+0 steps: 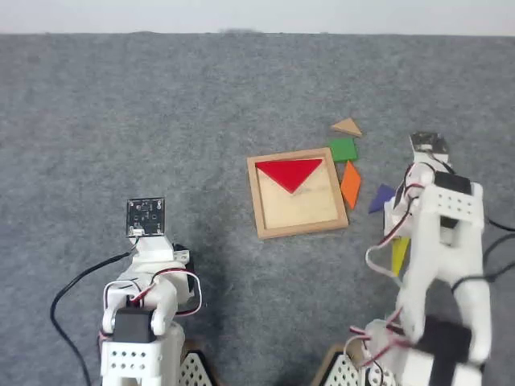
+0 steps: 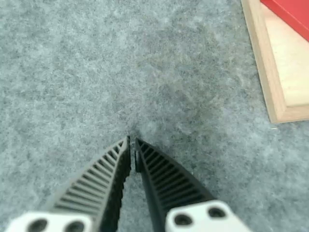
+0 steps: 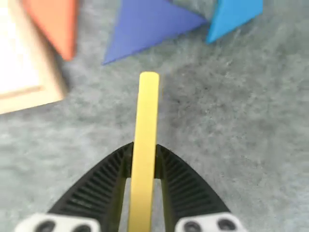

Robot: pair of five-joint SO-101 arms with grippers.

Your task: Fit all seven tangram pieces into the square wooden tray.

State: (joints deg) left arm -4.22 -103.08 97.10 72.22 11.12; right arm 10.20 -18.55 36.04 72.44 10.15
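Wooden tray point(image 1: 257, 197) in the middle holds just the red triangle point(image 1: 288, 173). Right of the tray, our right end effector point(image 3: 144, 149) pinches the yellow piece point(image 3: 147, 96). Our left end effector point(image 2: 132, 141) is closed and empty. We count one piece in and six to go.

The flat yellow tangram piece point(image 3: 148, 106) faces the right wrist camera edge-on, so its outline cannot be told. Its near end is cut off by the picture's bottom edge. The picture's edge cuts off a blurred orange piece point(image 3: 53, 21), a violet-blue triangle point(image 3: 145, 24), a light-blue piece point(image 3: 234, 17) and the square wooden tray point(image 3: 34, 96). In the left wrist view, the red triangle point(image 2: 294, 14) is cut to one corner. From above, the right arm point(image 1: 438, 241) covers most of the yellow tangram piece.
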